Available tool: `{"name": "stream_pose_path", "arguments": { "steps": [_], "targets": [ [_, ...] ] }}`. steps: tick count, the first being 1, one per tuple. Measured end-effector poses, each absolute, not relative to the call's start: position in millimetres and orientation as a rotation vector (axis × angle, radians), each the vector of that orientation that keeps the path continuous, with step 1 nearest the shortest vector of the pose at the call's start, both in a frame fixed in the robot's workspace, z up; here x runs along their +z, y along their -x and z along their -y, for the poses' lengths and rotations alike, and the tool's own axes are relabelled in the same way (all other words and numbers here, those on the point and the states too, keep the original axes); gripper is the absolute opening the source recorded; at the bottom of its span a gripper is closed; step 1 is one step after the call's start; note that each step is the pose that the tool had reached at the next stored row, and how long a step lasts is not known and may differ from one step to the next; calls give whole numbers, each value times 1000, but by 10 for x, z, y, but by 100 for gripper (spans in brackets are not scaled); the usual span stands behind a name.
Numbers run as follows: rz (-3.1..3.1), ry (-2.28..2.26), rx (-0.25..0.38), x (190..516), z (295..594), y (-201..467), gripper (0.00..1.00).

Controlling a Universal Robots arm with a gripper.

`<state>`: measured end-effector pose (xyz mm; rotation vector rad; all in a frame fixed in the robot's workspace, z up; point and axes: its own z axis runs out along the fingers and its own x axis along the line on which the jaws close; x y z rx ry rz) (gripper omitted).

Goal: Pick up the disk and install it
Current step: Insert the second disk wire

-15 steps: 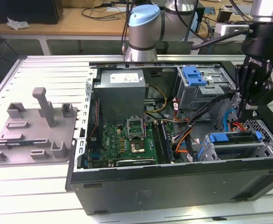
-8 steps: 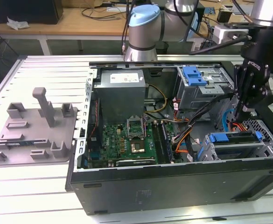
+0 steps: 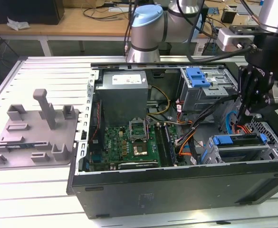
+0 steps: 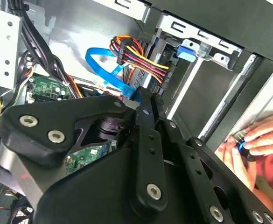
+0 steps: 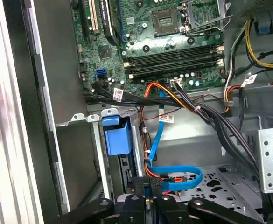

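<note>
The disk (image 3: pixel 237 141) sits in the lower drive cage at the exterior view's right, its blue carrier along the top. In the first wrist view the carrier's blue front (image 5: pixel 117 136) fills the bay slot. In the second wrist view its blue tab (image 4: pixel 185 51) shows at the cage mouth. My black gripper (image 3: pixel 244 118) hangs just above the cage's rear. Its fingers are nearly closed, and the gripper (image 4: pixel 144 99) ends right by the cable plugs behind the disk. The gripper (image 5: pixel 152 183) most likely pinches something.
The open computer case (image 3: pixel 129 194) lies on a slatted metal table. A blue data cable (image 5: pixel 173 179) and a bundle of coloured power wires (image 4: pixel 136 56) crowd the cage's rear. A grey power-supply box (image 3: pixel 122 95), a motherboard (image 3: pixel 129 145) and an upper bay with a blue latch (image 3: pixel 198 76) lie inside. A person's hands hold a small object beyond the case.
</note>
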<state>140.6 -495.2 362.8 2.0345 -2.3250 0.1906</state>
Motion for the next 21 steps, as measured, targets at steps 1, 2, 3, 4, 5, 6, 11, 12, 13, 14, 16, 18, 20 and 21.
{"name": "stream_pose_path", "arguments": {
  "steps": [1,2,3,4,5,6,11,12,13,14,16,18,20,21],
  "targets": [
    [2330,-2039,185,3628,4973,-1404,16],
    [2333,-2041,182,3628,4985,-1403,16],
    [2339,-2045,177,3628,5008,-1401,16],
    [2346,-2050,172,3628,5029,-1400,16],
    [2352,-2055,167,3629,5050,-1398,16],
    [2357,-2059,162,3629,5065,-1397,16],
    [2377,-2074,135,3627,5162,-1364,16],
    [2376,-2074,134,3627,5163,-1364,16],
    [2376,-2074,134,3627,5163,-1363,16],
    [2376,-2074,134,3627,5163,-1363,16],
    [2375,-2075,134,3627,5164,-1363,16],
    [2364,-2088,134,3628,5170,-1363,16],
    [2351,-2104,134,3627,5182,-1363,16],
    [2342,-2114,134,3627,5191,-1362,16]
  ]
}}
